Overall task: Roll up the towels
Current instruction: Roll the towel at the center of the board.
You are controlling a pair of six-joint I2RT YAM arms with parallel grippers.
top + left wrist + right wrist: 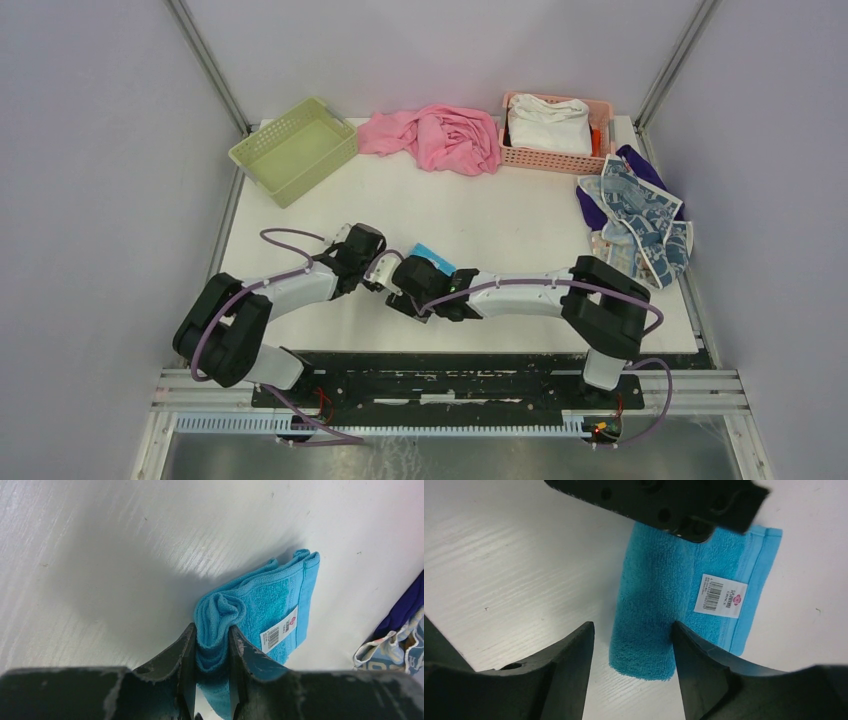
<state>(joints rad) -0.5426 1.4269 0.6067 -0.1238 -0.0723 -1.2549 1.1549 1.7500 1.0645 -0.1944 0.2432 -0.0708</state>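
A bright blue towel [270, 600], partly rolled and bearing a white barcode label, lies on the white table near the front middle [432, 257]. My left gripper [212, 635] is shut on one end of its roll. My right gripper [631, 626] is open at the opposite end of the roll [649, 615]. Its right finger touches the roll's side, and a gap separates the left finger from the cloth. The left gripper's black body [659, 500] covers the roll's far end in the right wrist view. A white towel with dark blue print [640, 225] lies crumpled at the table's right edge.
A green basket [293, 150] stands at the back left. A pink cloth [440, 138] lies at the back middle. A pink basket [600, 160] at the back right holds a white cloth [548, 122]. A purple cloth [640, 165] lies under the printed towel.
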